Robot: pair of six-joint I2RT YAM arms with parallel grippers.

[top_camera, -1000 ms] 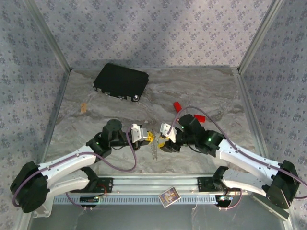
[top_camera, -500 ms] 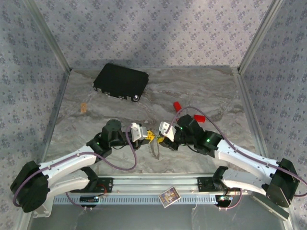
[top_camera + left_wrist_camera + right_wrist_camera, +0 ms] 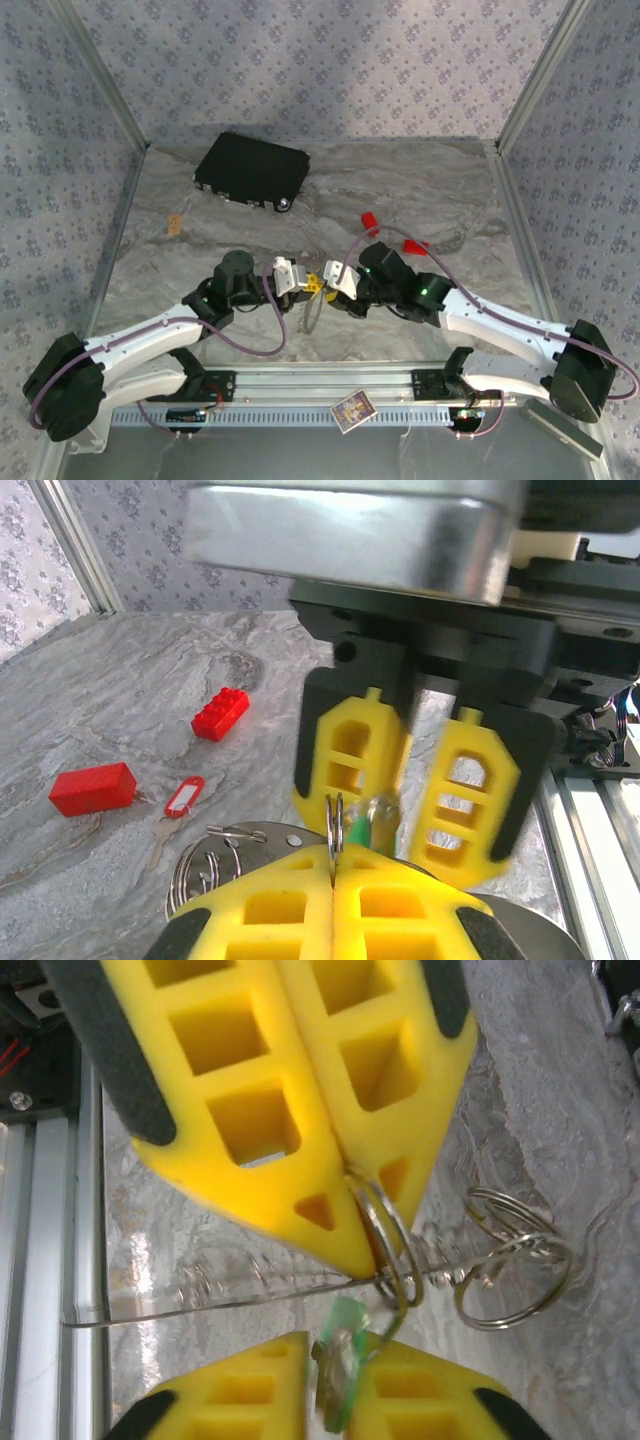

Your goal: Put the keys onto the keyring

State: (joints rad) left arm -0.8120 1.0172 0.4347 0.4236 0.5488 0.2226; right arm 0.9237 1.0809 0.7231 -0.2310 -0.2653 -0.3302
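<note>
- Where its yellow cut-out fingers meet, our left gripper pinches the thin wiry metal keyring.
- Facing it at 12 o'clock, our right gripper is slightly open around the green key.

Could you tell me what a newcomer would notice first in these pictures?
The yellow-fingered left hand and right hand meet tip to tip at the near middle of the table. The left is shut on a thin metal ring, and the right has a green key between its fingers, right at that ring. Beyond them, a black case lies far left and red blocks to the right.
</note>
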